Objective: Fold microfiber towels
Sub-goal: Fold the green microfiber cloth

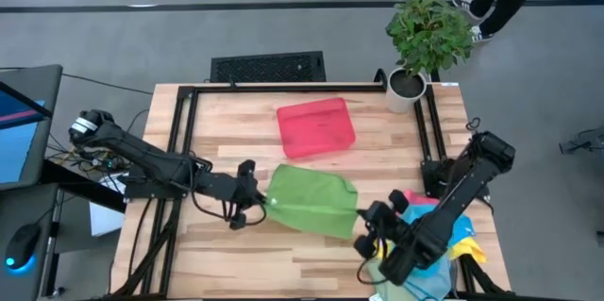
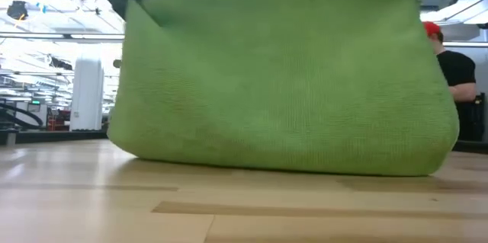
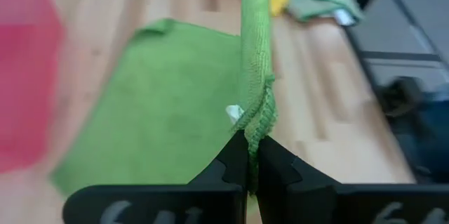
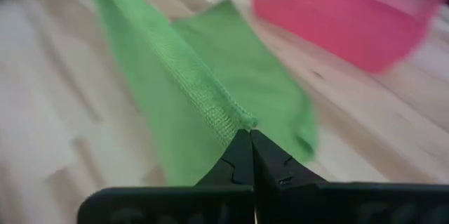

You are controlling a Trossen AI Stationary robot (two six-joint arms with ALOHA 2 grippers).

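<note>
red tray point(image 1: 316, 127) behind, bare tabletop point(image 1: 226, 122) left

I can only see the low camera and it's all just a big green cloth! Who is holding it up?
Observer: Both arms. The left gripper is pinched shut on one corner of the green towel, and the right gripper is shut on the opposite corner.
Operator: Is the whole towel up in the air?
Observer: No. From above, its far part lies on the wooden table; only the near edge is lifted and stretched between the grippers.
Operator: Is there anything behind it?
Observer: Yes, a red tray sits on the table just beyond the towel.
Operator: Are there more towels?
Observer: A pile of coloured towels lies under the right arm, at the table's right edge.
</note>
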